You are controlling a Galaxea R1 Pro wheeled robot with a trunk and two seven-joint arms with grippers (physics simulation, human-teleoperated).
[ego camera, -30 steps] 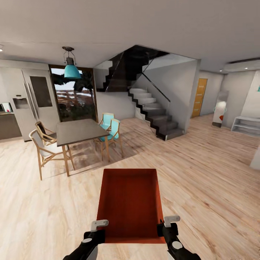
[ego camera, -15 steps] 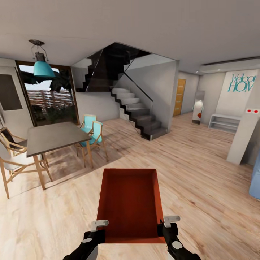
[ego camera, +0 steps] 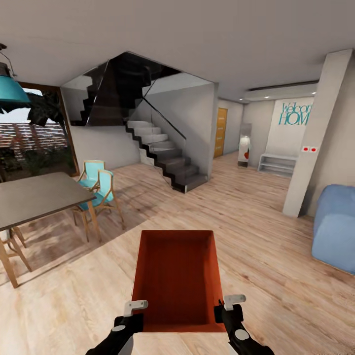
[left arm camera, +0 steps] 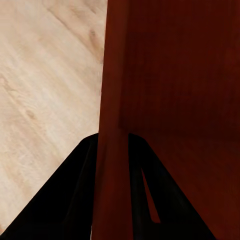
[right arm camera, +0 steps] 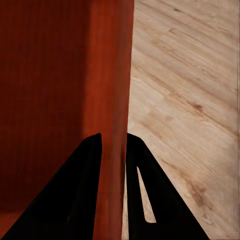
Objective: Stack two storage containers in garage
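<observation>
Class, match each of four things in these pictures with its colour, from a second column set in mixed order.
Things:
1. container
2. chairs
3. door
4. stairs

Colours:
a. grey
b. orange-red
c. turquoise seats
d. yellow-orange wood

Pairs: 1-b, 2-c, 3-d, 4-a.

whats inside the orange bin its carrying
Nothing shows inside the storage container: bare orange-red floor and walls. The strip just behind its near wall is hidden.
</observation>
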